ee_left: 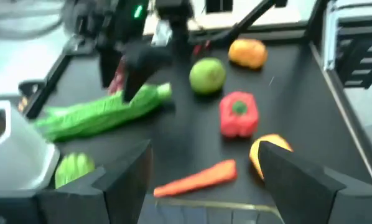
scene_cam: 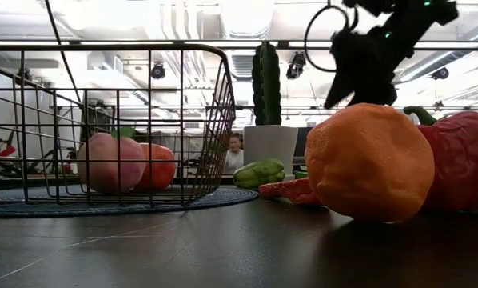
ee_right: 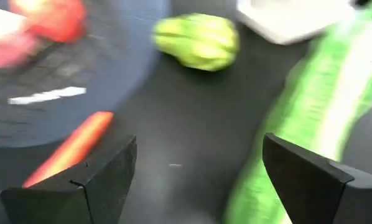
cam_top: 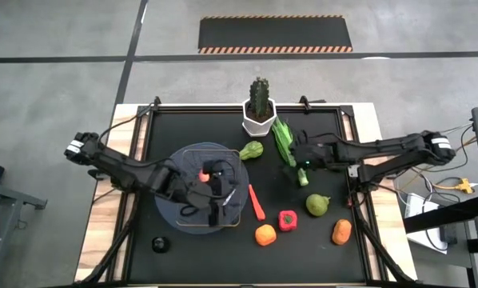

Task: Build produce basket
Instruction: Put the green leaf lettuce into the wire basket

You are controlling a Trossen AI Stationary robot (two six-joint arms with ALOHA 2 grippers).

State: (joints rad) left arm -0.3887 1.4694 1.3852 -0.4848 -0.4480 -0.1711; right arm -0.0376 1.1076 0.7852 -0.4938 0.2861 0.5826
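The dark wire basket (cam_top: 193, 164) stands on a round grey-blue disc (cam_top: 169, 214) at the table's left middle. A pink apple (scene_cam: 109, 162) and a red fruit (scene_cam: 155, 166) lie in it. My left gripper (cam_top: 221, 200) hovers open and empty over the basket's right side (ee_left: 204, 186). My right gripper (cam_top: 300, 157) is open and empty above the table beside the long green leafy stalk (cam_top: 284, 140); its own view (ee_right: 198, 180) shows the stalk (ee_right: 310, 112) beyond its fingers. A carrot (cam_top: 256, 203), a red pepper (cam_top: 287, 221), two oranges (cam_top: 264, 234) (cam_top: 341, 232) and a green pear (cam_top: 317, 205) lie on the table.
A white pot with a cactus (cam_top: 259, 108) stands at the far middle, with a light green vegetable (cam_top: 251, 150) lying just in front of it. A small dark object (cam_top: 160, 244) lies near the front left. The table's wooden edges (cam_top: 115, 160) flank the black mat.
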